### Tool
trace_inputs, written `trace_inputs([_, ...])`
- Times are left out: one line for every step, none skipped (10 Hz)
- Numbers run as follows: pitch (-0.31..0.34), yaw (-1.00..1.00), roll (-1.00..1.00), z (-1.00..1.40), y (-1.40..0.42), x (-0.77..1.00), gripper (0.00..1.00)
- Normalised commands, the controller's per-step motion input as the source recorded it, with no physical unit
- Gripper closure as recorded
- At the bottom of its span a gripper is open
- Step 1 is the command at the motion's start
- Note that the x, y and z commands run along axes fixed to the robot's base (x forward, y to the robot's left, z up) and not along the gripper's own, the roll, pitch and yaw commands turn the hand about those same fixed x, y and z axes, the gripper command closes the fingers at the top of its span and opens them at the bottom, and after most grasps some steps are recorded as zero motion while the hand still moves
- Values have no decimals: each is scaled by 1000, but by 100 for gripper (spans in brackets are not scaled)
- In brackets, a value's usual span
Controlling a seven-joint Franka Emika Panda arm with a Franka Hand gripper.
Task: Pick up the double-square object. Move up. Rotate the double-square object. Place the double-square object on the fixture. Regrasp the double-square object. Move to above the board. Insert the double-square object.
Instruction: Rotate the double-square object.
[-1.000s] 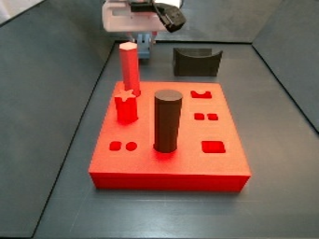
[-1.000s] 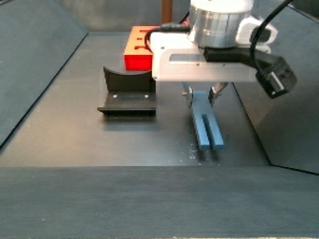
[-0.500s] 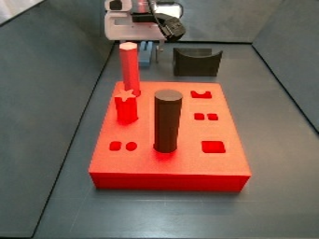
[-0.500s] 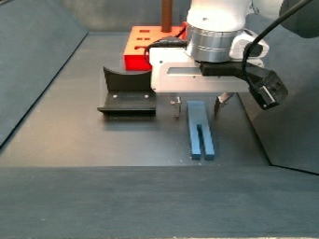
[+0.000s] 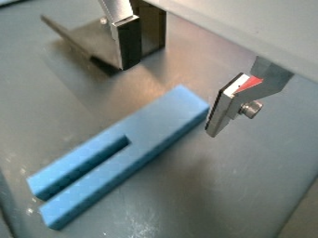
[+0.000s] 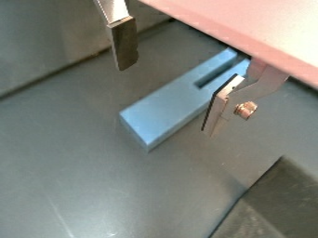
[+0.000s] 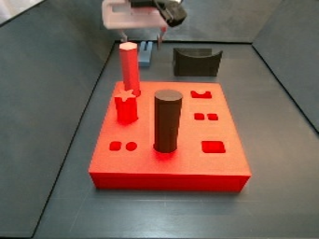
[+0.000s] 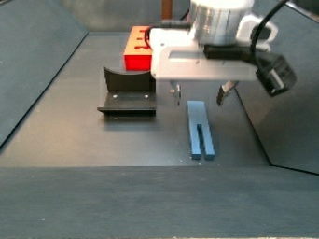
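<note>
While flat: slim blue-grey slotted double-square bar [image 8: 201,130] lies on the dark desk [image 8: 112,140].
Claw [image 8: 199,92]: above the bar's end, apart, empty.
Handling: probably rigid, light, smooth; pinch the long flat sides.

Matt blue double-square object [image 5: 118,160] below the gripper's [image 8: 199,92] silver metal fingers [image 5: 228,103].

Even soft overhead light, faint shadows, slightly soft low-resolution frames, wrist views sharper
</note>
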Motion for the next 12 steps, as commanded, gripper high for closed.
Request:
trace_inputs([103,-8,51,1000,6,-11,0])
trace_inputs([109,-7,71,1000,5,-16,0])
trace_inputs([112,-2,91,1000,4,-21,0])
trace_inputs([116,5,114,873,1,-24,0])
trace_inputs([121,11,130,749,-1,-23,0])
trace_inputs([0,1000,0,0,0,0,0])
trace_inputs([1,1000,1,-118,-8,-3,0])
trace_inputs([3,1000,3,-250,-1,-2,0])
trace_inputs([2,1000,3,-208,3,30,0])
trace_inputs([2,1000,1,-109,-2,26,0])
trace_inputs([2,1000,0,-77,-3,20,0])
trace_inputs([2,1000,0,-56,-4,18,0])
